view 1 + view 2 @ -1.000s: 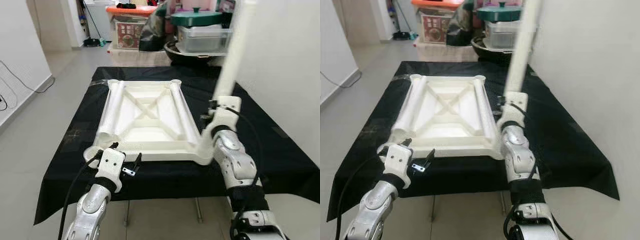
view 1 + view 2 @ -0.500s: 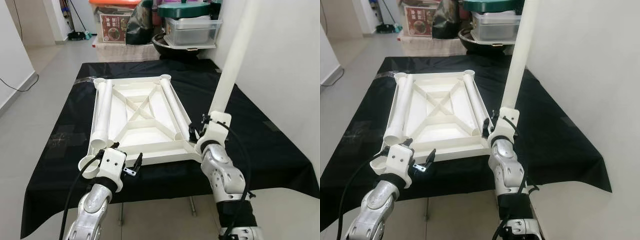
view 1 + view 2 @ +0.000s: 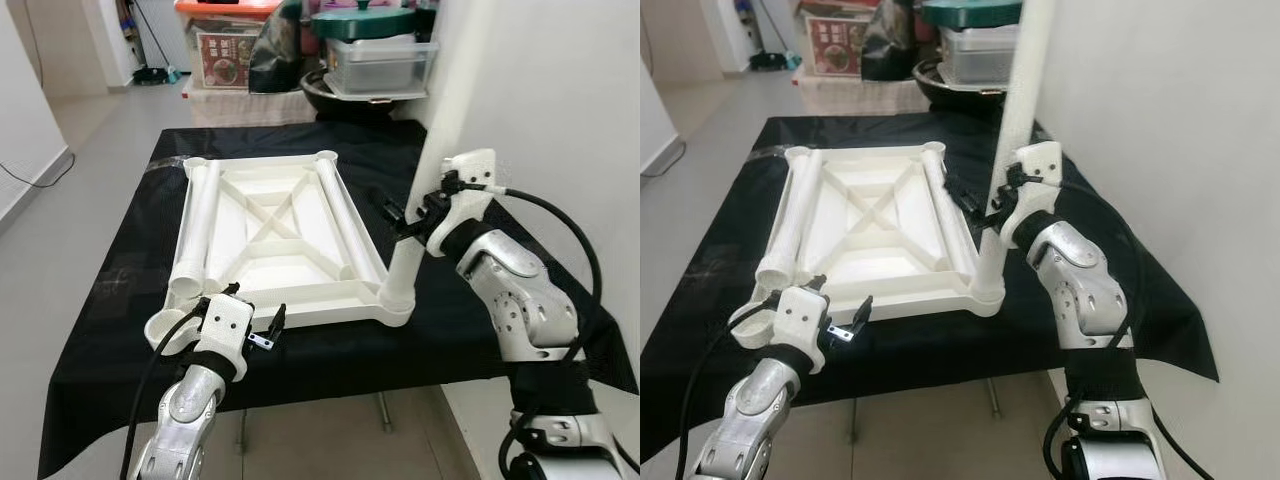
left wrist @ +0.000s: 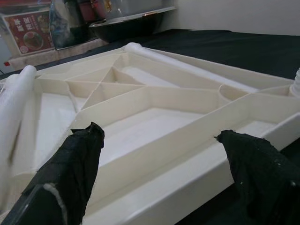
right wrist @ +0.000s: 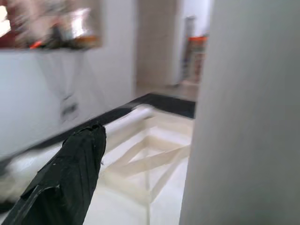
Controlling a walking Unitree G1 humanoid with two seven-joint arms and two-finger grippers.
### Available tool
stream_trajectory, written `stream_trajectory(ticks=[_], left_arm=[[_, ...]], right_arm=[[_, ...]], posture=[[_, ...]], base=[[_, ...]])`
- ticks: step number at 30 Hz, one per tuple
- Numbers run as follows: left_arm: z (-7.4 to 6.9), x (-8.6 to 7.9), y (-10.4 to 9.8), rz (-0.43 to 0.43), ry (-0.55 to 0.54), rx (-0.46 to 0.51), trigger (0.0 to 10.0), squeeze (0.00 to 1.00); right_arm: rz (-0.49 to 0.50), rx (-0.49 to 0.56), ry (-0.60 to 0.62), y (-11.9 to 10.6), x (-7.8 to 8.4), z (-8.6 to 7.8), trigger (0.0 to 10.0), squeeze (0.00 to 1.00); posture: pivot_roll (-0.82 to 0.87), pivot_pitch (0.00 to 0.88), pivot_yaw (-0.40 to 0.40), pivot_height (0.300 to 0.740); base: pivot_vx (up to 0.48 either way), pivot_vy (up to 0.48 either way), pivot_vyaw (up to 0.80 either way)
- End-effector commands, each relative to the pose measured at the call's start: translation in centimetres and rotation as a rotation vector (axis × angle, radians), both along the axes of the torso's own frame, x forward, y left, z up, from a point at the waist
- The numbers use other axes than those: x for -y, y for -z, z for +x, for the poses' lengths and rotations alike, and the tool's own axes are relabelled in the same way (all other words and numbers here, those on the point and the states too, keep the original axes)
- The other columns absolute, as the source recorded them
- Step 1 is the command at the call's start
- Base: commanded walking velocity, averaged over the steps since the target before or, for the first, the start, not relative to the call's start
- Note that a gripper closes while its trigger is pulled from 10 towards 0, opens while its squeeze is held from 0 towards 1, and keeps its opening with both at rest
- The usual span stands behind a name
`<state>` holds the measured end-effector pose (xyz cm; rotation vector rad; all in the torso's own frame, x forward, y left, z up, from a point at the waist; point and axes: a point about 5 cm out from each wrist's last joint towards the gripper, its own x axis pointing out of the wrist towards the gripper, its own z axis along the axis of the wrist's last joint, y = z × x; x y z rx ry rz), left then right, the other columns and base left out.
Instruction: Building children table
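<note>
The white table top (image 3: 300, 316) lies upside down on the black-clothed table (image 3: 130, 300). Three white legs lie inside it, two along the left side (image 3: 195, 225) and one along the right (image 3: 345, 215). A fourth leg (image 3: 440, 110) stands upright in the near right corner socket (image 3: 398, 300). My right gripper (image 3: 400, 215) is open at that leg about a third of the way up. In the right wrist view a gap separates its one visible finger (image 5: 61, 178) from the leg (image 5: 243, 117). My left gripper (image 3: 256, 302) is open just before the top's near rim (image 4: 187, 173), next to the empty near left socket (image 3: 170, 328).
Behind the table's far edge stand plastic storage boxes (image 3: 385, 65), a green-lidded pot (image 3: 362, 20) and a dark bowl (image 3: 340, 95). A white wall (image 3: 560, 90) runs close along the right. Open floor (image 3: 70, 210) lies to the left.
The right gripper has moved from the leg's base to higher up on it, and the leg's foot now shows seated in the corner socket. The left gripper has stayed put.
</note>
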<state>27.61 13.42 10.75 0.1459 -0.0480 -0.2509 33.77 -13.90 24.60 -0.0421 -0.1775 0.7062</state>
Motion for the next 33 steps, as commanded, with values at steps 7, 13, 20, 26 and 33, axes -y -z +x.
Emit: stream_trajectory(ticks=[7,13,20,26,33], left_arm=[[-0.2,-0.2,0.0,0.008,-0.002,0.006,10.0,0.00],[-0.2,-0.5,0.0,0.014,-0.010,0.009,10.0,0.00],[-0.3,-0.1,0.3,0.009,-0.002,0.000,10.0,0.00],[-0.3,0.1,0.4,0.007,0.010,-0.007,10.0,0.00],[-0.1,0.3,0.3,0.008,0.025,-0.007,10.0,0.00]], right_arm=[[-0.096,-0.123,-0.206,4.1,-4.8,1.0,3.5,0.00],[-0.108,-0.208,0.017,5.1,-3.1,3.3,0.0,0.00],[0.070,-0.356,0.721,7.1,3.8,4.6,0.0,0.00],[0.176,-0.419,0.793,9.1,-0.3,0.8,10.0,0.00],[0.214,-0.297,0.574,7.1,-4.2,-0.3,10.0,1.00]], posture=[[0.04,0.000,-0.081,0.740],[0.04,0.000,-0.084,0.740],[0.03,0.000,-0.075,0.740],[0.00,0.000,-0.050,0.740],[-0.01,0.000,-0.045,0.740]], base=[[0.000,0.000,0.00],[0.000,0.000,0.00],[0.000,0.000,0.00],[0.000,0.000,0.00],[0.000,0.000,0.00]])
